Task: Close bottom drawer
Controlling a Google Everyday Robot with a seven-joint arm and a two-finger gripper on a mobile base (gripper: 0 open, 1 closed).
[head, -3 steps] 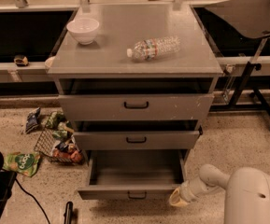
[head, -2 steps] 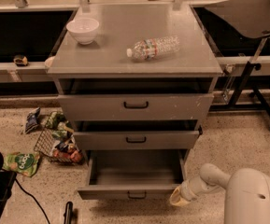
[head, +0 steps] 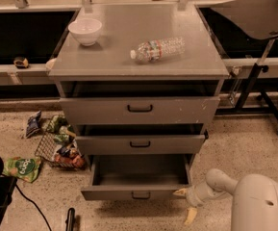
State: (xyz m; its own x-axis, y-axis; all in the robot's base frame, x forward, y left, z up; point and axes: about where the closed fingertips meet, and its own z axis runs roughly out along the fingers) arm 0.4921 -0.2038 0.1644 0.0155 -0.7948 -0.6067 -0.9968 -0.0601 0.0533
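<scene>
The gripper (head: pixel 184 204) hangs low near the floor, its two fingers spread wide with nothing between them. Just to its left is the right end of the bottom drawer (head: pixel 129 193), which stands pulled well out of the cabinet (head: pixel 138 66). The upper fingertip looks to be at or almost at the corner of the drawer front; whether it touches I cannot tell. The drawer's small handle (head: pixel 141 195) is further left of the gripper, apart from it. Above the gripper, the middle drawer (head: pixel 139 144) and top drawer (head: pixel 138 109) also sit slightly out. Far above on the cabinet top rest a bowl (head: pixel 85 31) and a bottle (head: pixel 157 48).

The step in hand seems to be the push: the drawer has already moved in a little. Next, the gripper should get in front of the drawer's front panel, closer to its middle than this corner, and press straight back toward the cabinet. Pushing from the far right end could skew the drawer in its runners or let the finger slip off the edge.
</scene>
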